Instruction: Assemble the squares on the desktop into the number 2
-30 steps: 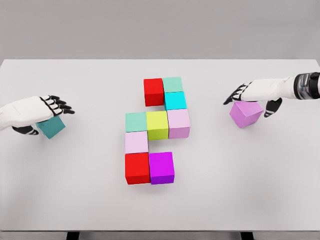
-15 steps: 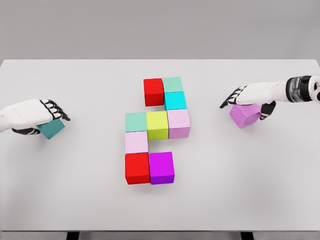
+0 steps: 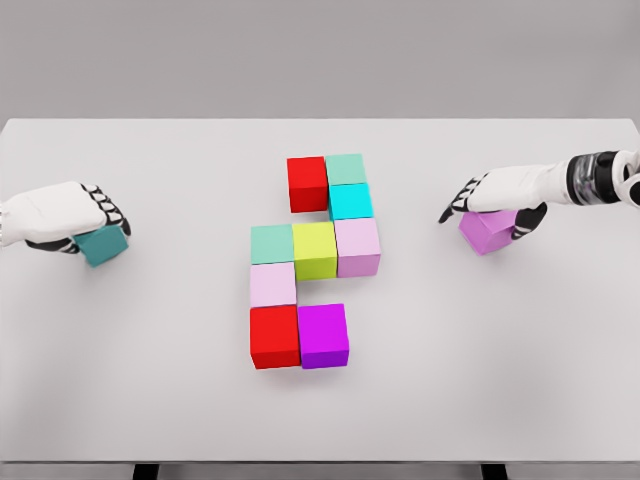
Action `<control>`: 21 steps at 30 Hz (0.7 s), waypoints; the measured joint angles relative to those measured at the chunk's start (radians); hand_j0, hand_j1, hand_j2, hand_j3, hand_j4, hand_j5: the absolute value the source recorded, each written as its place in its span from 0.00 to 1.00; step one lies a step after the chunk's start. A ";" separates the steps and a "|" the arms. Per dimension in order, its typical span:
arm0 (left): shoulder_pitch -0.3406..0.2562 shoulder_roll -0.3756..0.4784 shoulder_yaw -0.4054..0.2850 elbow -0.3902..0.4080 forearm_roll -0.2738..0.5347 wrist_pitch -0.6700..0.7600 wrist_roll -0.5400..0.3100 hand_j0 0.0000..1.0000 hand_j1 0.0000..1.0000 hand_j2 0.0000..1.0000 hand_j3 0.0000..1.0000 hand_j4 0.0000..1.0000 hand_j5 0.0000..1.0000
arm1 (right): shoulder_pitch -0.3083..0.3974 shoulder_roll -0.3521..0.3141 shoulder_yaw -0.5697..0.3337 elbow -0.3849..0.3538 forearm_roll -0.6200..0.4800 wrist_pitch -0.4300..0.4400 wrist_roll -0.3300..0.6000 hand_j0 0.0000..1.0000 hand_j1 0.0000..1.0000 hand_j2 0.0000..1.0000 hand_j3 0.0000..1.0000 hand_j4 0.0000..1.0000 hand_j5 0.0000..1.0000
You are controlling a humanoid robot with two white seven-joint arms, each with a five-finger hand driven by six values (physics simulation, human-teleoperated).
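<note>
Several coloured cubes sit together mid-table: a red cube point(image 3: 307, 184), a sea-green cube point(image 3: 345, 168) and a cyan cube point(image 3: 351, 201) on top. Below them is a row of a mint cube point(image 3: 271, 243), a yellow-green cube point(image 3: 314, 249) and a light pink cube point(image 3: 357, 247). Lower still are a pale pink cube point(image 3: 272, 284), a second red cube point(image 3: 274, 336) and a magenta cube point(image 3: 322, 335). At far left my left hand point(image 3: 100, 228) curls over a teal cube point(image 3: 105, 246). At right my right hand point(image 3: 490, 208) clasps a violet cube point(image 3: 485, 232) from above, thumb on its right side.
The white table point(image 3: 480, 380) runs almost the full width of the view, with its front edge near the bottom. A grey wall stands behind it.
Both hands have sunk onto their cubes and their fingers have closed. The teal cube has shifted slightly up the picture with the left hand. The violet cube has barely moved.
</note>
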 measured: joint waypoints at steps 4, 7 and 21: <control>-0.023 -0.022 0.001 0.023 -0.001 0.000 -0.001 0.66 0.66 0.66 0.66 0.66 0.66 | 0.003 -0.001 -0.004 0.002 -0.001 0.002 0.004 0.91 0.91 0.91 0.91 0.91 0.91; -0.032 -0.041 0.000 0.041 -0.001 0.000 -0.001 0.66 0.66 0.66 0.66 0.66 0.66 | 0.005 -0.002 -0.008 0.003 -0.003 0.004 0.007 0.92 0.92 0.92 0.92 0.92 0.92; -0.104 -0.109 -0.004 0.126 -0.003 0.000 -0.001 0.66 0.66 0.66 0.66 0.66 0.66 | 0.011 -0.001 0.000 0.006 0.030 0.002 0.000 0.87 0.87 0.87 0.87 0.87 0.87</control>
